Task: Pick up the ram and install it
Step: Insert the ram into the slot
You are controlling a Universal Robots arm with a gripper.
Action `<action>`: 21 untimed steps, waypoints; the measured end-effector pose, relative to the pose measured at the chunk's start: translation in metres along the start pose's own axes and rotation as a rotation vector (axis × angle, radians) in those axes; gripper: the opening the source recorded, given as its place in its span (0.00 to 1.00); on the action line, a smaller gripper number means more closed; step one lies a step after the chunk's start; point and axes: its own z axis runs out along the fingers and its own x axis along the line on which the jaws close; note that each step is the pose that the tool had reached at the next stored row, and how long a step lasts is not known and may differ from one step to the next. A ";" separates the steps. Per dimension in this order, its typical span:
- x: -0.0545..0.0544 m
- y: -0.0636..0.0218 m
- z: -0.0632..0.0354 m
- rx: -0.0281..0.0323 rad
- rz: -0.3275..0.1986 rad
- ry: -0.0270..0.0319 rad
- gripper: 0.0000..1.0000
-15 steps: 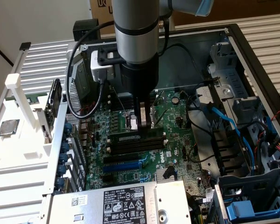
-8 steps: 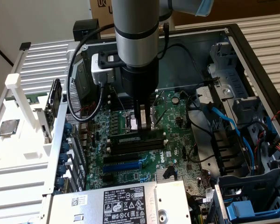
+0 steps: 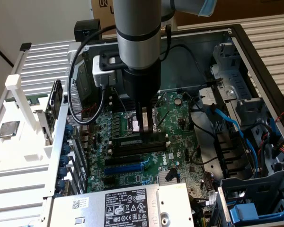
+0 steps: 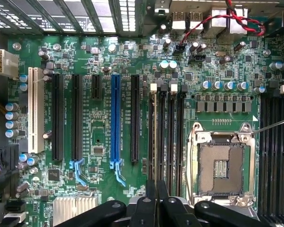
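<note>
Arm down inside open case, gripper (image 3: 143,124) over mobo just beside CPU socket (image 4: 222,165); socket empty, no chip in it.

Wrist view: gripper (image 4: 156,198) has fingers drawn nearly together, only a sliver of gap. A thin tan edge runs on from that gap along the slot farthest from the socket. Read as the ram (image 4: 155,137) seen edge-on, pinched at its top edge. In the exterior view the stick can be made out under the tool.

Ram pos.: in line w/ that outer slot, on the socket's side of the blue PCIe slot (image 4: 115,123). The other 3 slots (image 4: 173,137), between ram and socket, look bare. Can't tell whether the stick is seated or just resting in the slot mouth. White end clip (image 4: 154,87) visible at the far end; near-end clip hidden by the fingers.

Step, as judged: install phase, pickup done, stick at the slot.

Next move calls for: straight press down, stick kept square to the slot, notch matched, even force on both ends so the clips latch. Any tilt risks jamming or a half-seated end.
</note>
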 end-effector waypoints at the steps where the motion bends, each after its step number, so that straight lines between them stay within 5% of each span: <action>1: 0.000 0.0000 0.0002 -0.0001 0.000 0.0001 0.12; 21: 0.000 0.0012 0.0033 0.0029 0.001 -0.0002 0.12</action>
